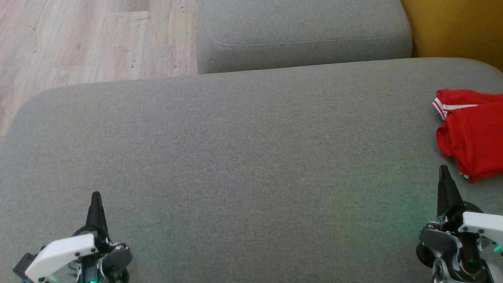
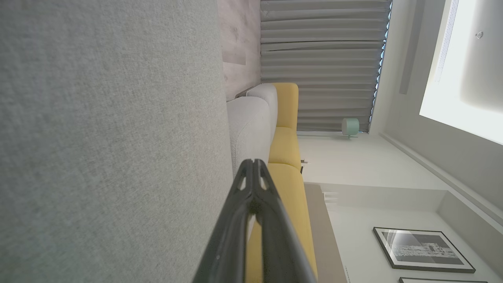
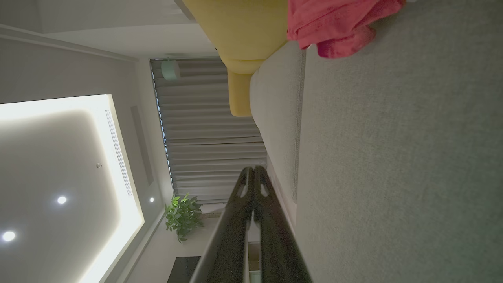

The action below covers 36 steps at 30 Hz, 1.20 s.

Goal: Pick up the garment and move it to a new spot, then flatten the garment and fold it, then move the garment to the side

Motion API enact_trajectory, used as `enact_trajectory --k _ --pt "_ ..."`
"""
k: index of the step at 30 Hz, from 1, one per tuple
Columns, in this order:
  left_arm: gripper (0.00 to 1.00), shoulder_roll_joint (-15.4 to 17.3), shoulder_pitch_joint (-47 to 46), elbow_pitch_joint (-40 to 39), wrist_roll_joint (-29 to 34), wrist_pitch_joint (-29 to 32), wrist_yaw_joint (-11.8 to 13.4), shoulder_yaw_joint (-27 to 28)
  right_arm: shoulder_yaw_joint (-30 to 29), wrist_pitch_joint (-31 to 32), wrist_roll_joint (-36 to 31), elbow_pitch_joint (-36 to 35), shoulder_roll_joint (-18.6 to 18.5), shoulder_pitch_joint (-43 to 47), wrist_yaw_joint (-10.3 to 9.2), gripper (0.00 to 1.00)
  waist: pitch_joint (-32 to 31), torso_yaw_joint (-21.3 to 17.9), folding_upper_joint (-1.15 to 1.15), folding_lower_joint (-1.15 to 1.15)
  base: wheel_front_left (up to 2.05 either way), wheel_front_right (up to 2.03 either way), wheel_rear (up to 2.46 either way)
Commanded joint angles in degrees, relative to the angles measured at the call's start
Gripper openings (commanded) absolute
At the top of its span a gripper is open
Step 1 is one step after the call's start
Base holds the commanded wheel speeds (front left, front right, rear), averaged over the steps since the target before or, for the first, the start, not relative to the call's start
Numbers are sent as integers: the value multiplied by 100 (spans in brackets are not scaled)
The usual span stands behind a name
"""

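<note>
Right gripper (image 1: pixel 445 181) at near right, fingers pressed together, holding nothing, tip close to the garment's near edge but apart from it as far as the head view shows. Left gripper (image 1: pixel 96 204) at near left, also closed and empty, hovering over bare grey cushion (image 1: pixel 235 157). The red garment (image 1: pixel 473 133) lies at the far right of that cushion, partly cut off by the picture edge, bunched in a few loose layers, with a white-striped hem on its far-left corner. The right wrist view shows it as a soft, rumpled heap near the cushion's edge. Stage is unclear. A garment off to the side like this fits a pile waiting to be picked up, or a rough fold already set aside. The layers look loose rather than crisp, so I can't call it. Handling, judged: light, limp knit that will sag and unfold when lifted. It isn't fragile, and it has some grip on the woven upholstery. The layers may slide apart, so a pinch should go deep enough to catch the cloth. The best holds are the striped hem or the near pointed corner, since both stick out clear. Yellow sofa (image 1: pixel 456 27) behind.
</note>
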Motion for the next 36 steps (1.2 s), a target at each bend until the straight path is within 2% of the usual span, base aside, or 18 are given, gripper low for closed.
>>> enact_trajectory --k 1,36 --pt "0 26 -294 -158 71 20 -40 218 113 37 -32 -180 -33 -295 41 0 0 0 0 0 0 0 0" --pt "0 14 -296 -157 86 34 -40 236 96 50 -46 -179 -22 -297 41 0 0 0 0 0 0 0 0"
